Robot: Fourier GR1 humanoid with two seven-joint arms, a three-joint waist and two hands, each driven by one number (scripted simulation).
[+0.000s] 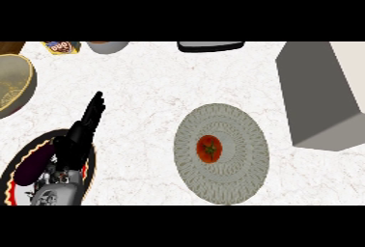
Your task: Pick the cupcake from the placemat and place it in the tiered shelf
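I see the cupcake sitting mid-frame on the round placemat, the left hand at lower left, fingers straight, holding nothing; grey tiered shelf upper right

- One round placemat
- One red cupcake, in the middle of the placemat
- One grey shelf, right of the placemat
- One black hand, left of the placemat

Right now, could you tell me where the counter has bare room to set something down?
Bare counter lies between the left hand and the round placemat, and above the placemat. The left edge is crowded by a plate and a bowl.
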